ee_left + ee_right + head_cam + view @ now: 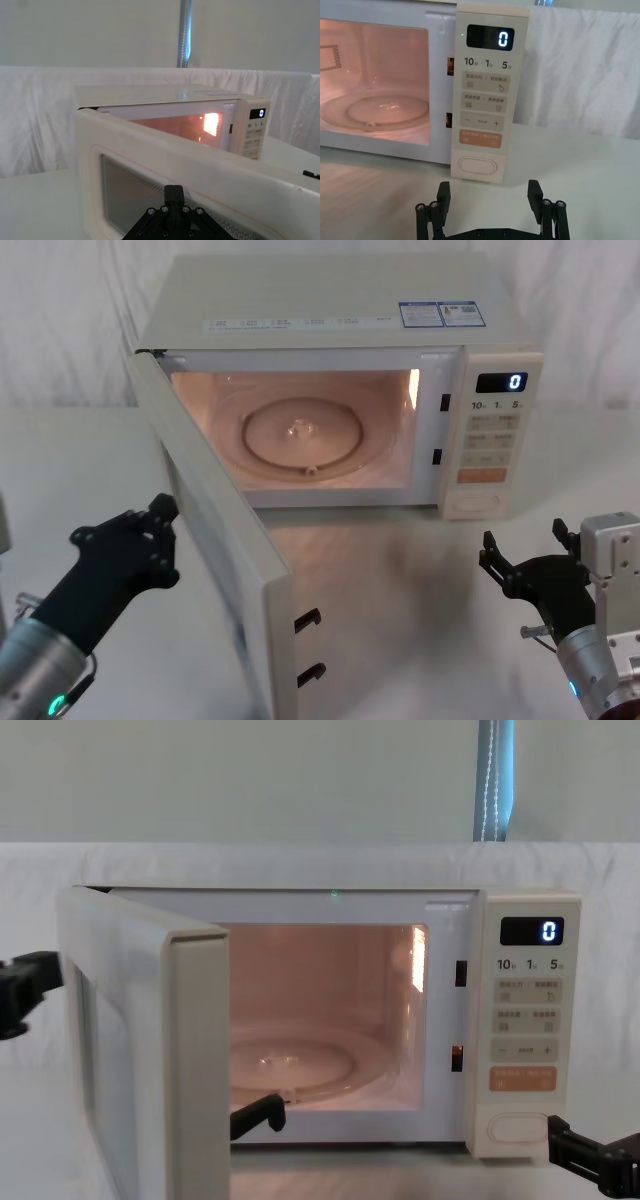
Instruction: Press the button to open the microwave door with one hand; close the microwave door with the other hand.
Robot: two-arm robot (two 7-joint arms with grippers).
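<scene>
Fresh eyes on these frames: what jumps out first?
The microwave door stands swung wide open toward the robot, with the cavity lit orange around the glass turntable. The left gripper sits by the door's outer face; the right gripper, open, is low in front of the button, apart from it.

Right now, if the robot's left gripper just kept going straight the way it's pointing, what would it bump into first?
Most likely the microwave door. The left gripper sits just outside the open door, aimed at its outer face with the window. How much gap is left is hard to judge.
</scene>
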